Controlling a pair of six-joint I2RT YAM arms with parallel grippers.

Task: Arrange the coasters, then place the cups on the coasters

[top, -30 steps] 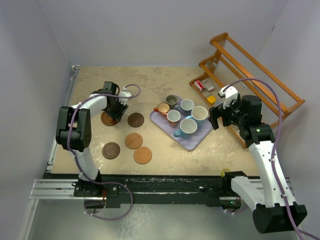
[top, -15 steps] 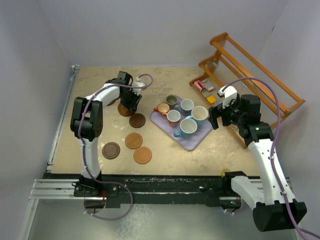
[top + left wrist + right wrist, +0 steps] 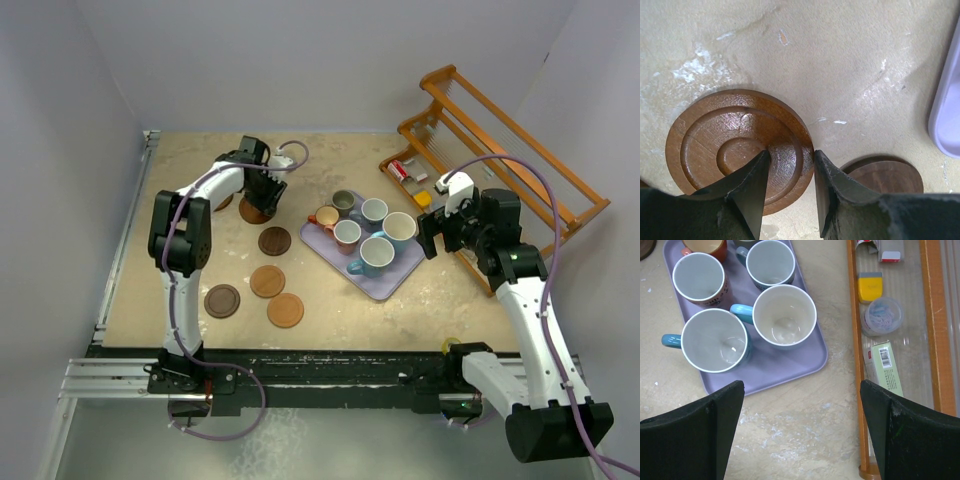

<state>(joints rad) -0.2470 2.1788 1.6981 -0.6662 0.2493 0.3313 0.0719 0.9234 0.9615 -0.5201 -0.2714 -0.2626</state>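
At the far left of the table, found the left gripper (image 3: pixel 790 156) part open astride the right rim of the ridged coaster (image 3: pixel 730 145): one finger over the grooved face, the other just outside the edge. Judged no grip on the thin disc. Cannot tell whether it is clear of the table (image 3: pixel 840 60) or resting on it.

Just beside, toward the tray: a second coaster (image 3: pixel 885 177), close but apart. Nearer the arm bases, logged three loose coasters (image 3: pixel 267 281) in an uneven cluster. To the right of those, the lavender tray (image 3: pixel 395 282), with all six cups (image 3: pixel 398 230) on it and none yet on a coaster. Off the tray's right side, noted the right gripper (image 3: pixel 802 432) spread wide, holding nothing.

For the step in hand:
- Move the coaster without hurry, as it isn't held.
- Pick a spot well apart from the second coaster, leaving room for a cup and its handle.
- Make sure it is in full flat contact with the table before withdrawing.
- Open only a little, then withdraw straight up, to avoid catching the rim and flipping the disc.
- Keep clear of the tray edge.
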